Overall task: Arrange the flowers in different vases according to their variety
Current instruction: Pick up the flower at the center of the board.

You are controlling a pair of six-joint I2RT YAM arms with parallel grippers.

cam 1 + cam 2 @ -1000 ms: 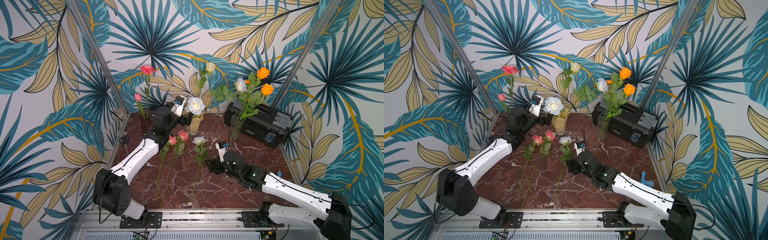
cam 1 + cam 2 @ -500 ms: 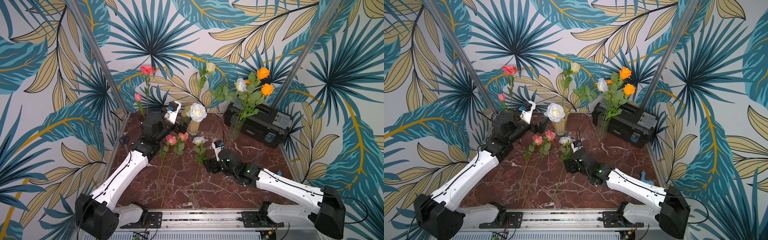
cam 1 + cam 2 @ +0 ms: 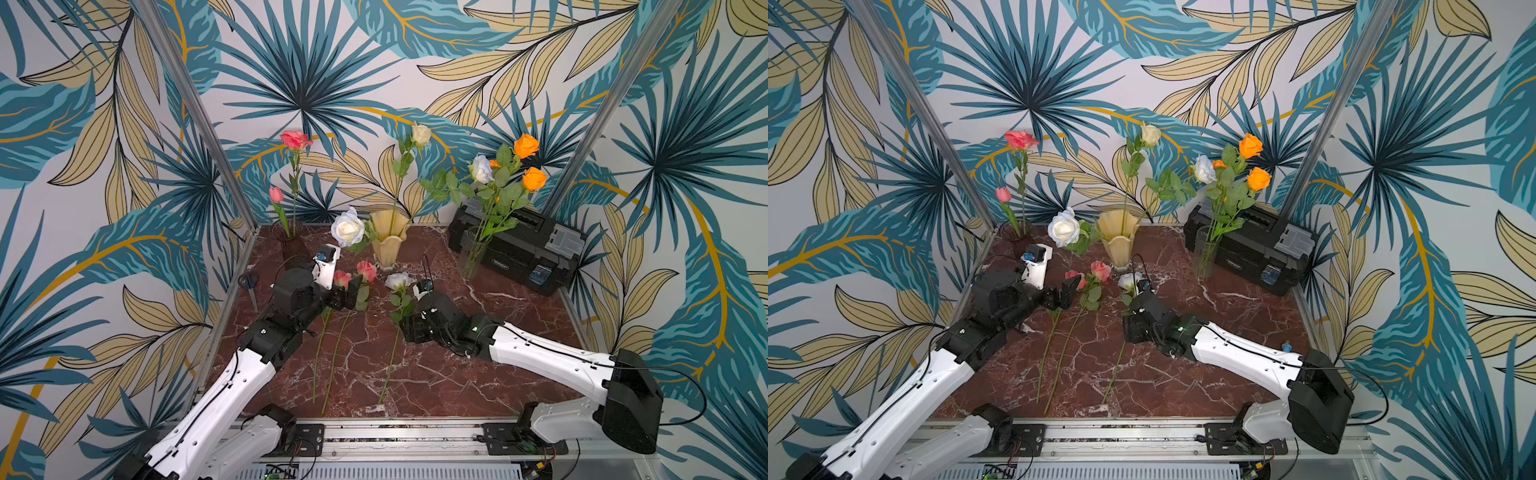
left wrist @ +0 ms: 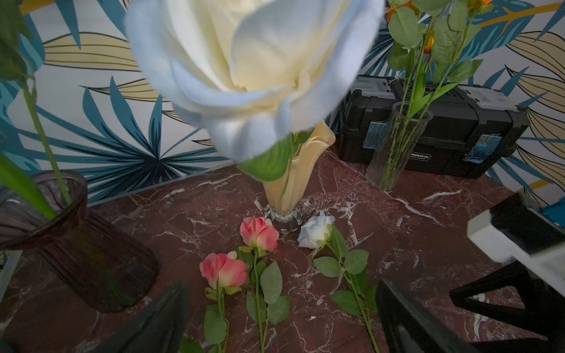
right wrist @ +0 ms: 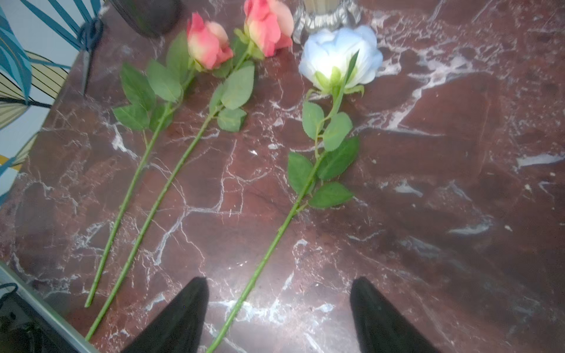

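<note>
On veined marble (image 3: 436, 382), ruffled cream vase (image 3: 388, 245), ribbed purple vase (image 3: 293, 246)

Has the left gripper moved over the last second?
Yes: the left gripper, open, has drawn back from the cream vase toward the front rail.

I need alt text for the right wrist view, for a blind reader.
Three roses lie on a dark red marble table: two pink roses beside a white rose. The white rose's stem runs between the fingers of the open right gripper.
</note>
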